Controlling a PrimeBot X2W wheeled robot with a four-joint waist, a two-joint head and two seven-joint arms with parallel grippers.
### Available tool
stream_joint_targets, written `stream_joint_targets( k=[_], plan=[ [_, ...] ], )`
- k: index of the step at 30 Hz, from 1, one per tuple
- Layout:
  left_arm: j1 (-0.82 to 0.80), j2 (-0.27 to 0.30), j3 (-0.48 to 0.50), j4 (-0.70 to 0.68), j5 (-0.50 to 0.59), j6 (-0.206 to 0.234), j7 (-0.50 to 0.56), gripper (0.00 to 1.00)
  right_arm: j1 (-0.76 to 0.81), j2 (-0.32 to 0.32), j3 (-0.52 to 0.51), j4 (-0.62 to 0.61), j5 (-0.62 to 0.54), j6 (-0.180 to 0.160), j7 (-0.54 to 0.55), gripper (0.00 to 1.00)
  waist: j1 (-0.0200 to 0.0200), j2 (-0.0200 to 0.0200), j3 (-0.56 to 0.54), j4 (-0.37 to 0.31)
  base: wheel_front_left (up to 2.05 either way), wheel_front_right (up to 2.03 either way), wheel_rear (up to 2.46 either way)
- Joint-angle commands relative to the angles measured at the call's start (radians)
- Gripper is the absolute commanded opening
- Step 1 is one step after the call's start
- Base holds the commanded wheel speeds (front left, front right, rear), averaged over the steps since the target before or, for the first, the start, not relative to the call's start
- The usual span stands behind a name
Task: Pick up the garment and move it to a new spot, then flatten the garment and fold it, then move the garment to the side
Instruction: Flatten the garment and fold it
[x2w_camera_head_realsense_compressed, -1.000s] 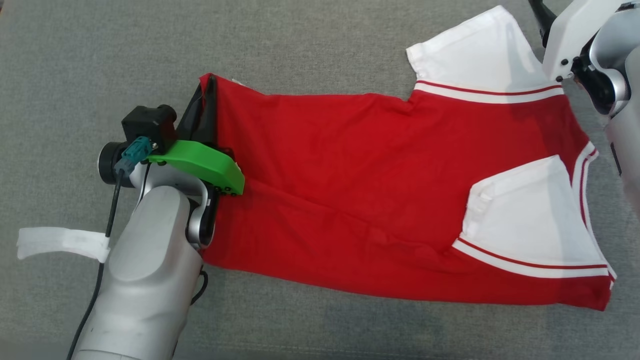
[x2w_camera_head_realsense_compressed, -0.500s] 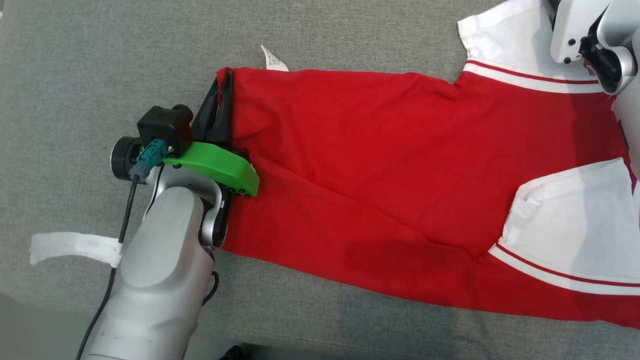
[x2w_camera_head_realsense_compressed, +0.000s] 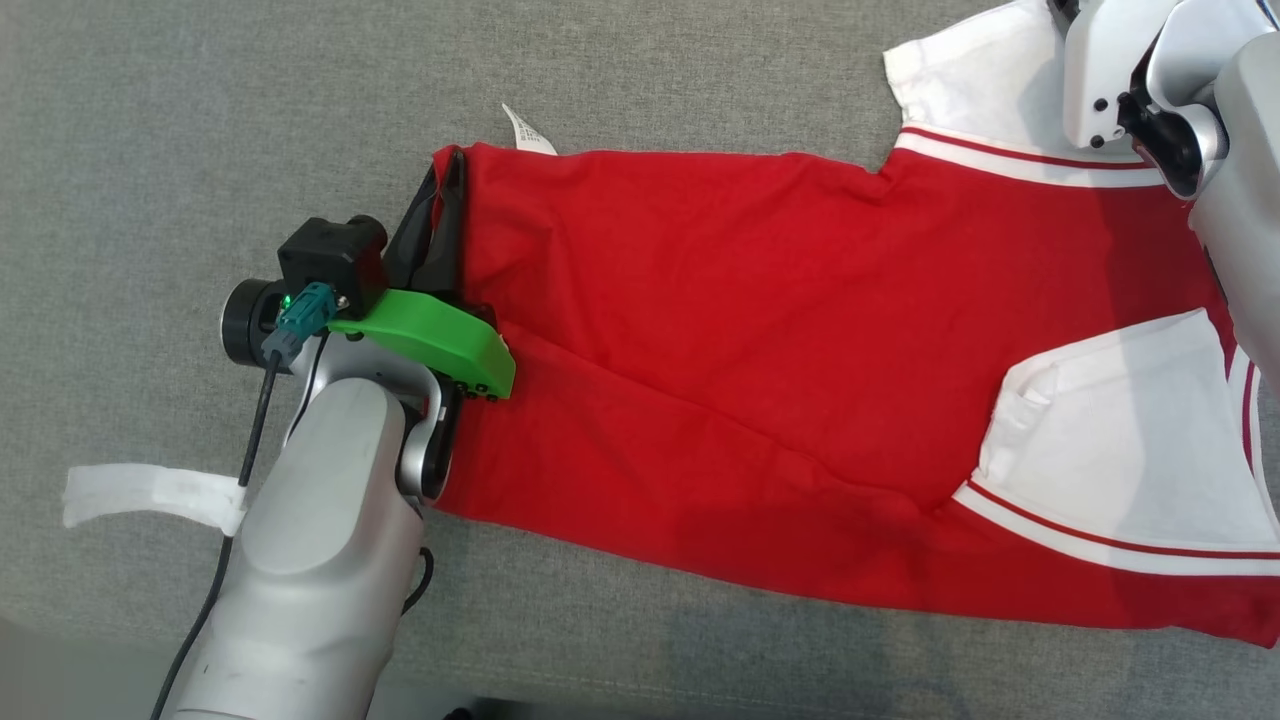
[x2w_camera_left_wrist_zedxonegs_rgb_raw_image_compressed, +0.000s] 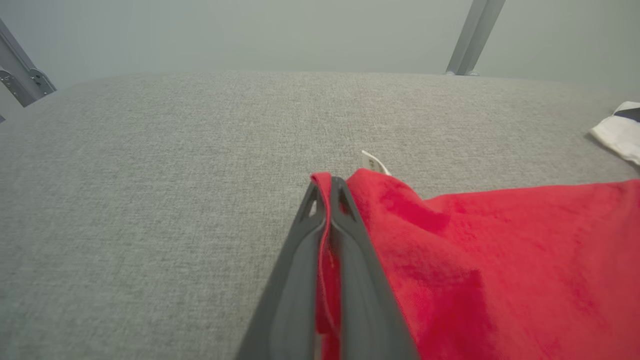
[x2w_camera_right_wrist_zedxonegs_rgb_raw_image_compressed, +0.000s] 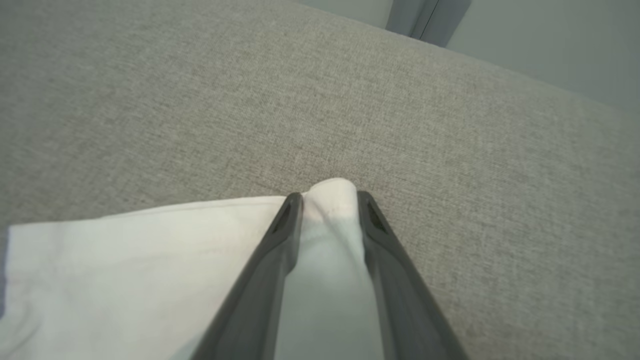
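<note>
The garment (x2w_camera_head_realsense_compressed: 760, 330) is a red shirt with white, red-striped sleeves, spread sideways on a grey padded surface (x2w_camera_head_realsense_compressed: 200, 120). My left gripper (x2w_camera_head_realsense_compressed: 455, 160) is shut on its far-left hem corner; in the left wrist view the fingers (x2w_camera_left_wrist_zedxonegs_rgb_raw_image_compressed: 327, 182) pinch a thin fold of red cloth (x2w_camera_left_wrist_zedxonegs_rgb_raw_image_compressed: 500, 260). My right wrist (x2w_camera_head_realsense_compressed: 1110, 70) hangs over the upper white sleeve (x2w_camera_head_realsense_compressed: 980, 80) at the top right. In the right wrist view my right gripper (x2w_camera_right_wrist_zedxonegs_rgb_raw_image_compressed: 329, 197) is still half open and closing on a thick fold of that white sleeve (x2w_camera_right_wrist_zedxonegs_rgb_raw_image_compressed: 125, 260), with cloth between both fingers and bulging at the tips.
A white care label (x2w_camera_head_realsense_compressed: 525, 130) sticks out from the hem just beyond my left fingers. A white strap (x2w_camera_head_realsense_compressed: 140, 492) hangs off the left arm's cable. Metal frame legs (x2w_camera_left_wrist_zedxonegs_rgb_raw_image_compressed: 472, 37) stand past the far edge of the surface.
The head view has shifted. The care label has come into sight at the hem. My right wrist has moved in over the upper white sleeve. The left gripper keeps its hold on the corner.
</note>
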Motion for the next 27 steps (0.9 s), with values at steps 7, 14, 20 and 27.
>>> stream_joint_targets(
  k=[7, 14, 20, 27],
  plan=[
    [-0.012, 0.002, 0.006, 0.010, 0.008, -0.010, -0.003, 0.00, 0.020, -0.013, 0.044, 0.067, 0.021, -0.001, 0.021, 0.00, 0.0000, 0.0000, 0.006, 0.000, 0.00, 0.00, 0.00],
    [-0.004, 0.008, 0.024, 0.021, 0.009, -0.011, -0.003, 0.00, 0.003, -0.013, 0.050, 0.065, 0.039, -0.001, -0.067, 0.00, 0.0000, 0.0000, -0.019, -0.017, 0.00, 0.00, 0.00],
    [0.020, 0.020, 0.042, 0.044, -0.002, -0.021, -0.003, 0.00, 0.044, -0.014, 0.072, -0.002, 0.099, -0.001, -0.157, 0.00, 0.0000, 0.0000, -0.076, -0.051, 0.00, 0.00, 0.00],
    [0.048, 0.054, 0.062, 0.082, -0.027, -0.035, -0.001, 0.00, 0.165, -0.074, 0.126, -0.176, 0.203, -0.001, -0.240, 0.00, 0.0000, 0.0000, -0.165, -0.113, 0.00, 0.00, 0.00]
  ],
)
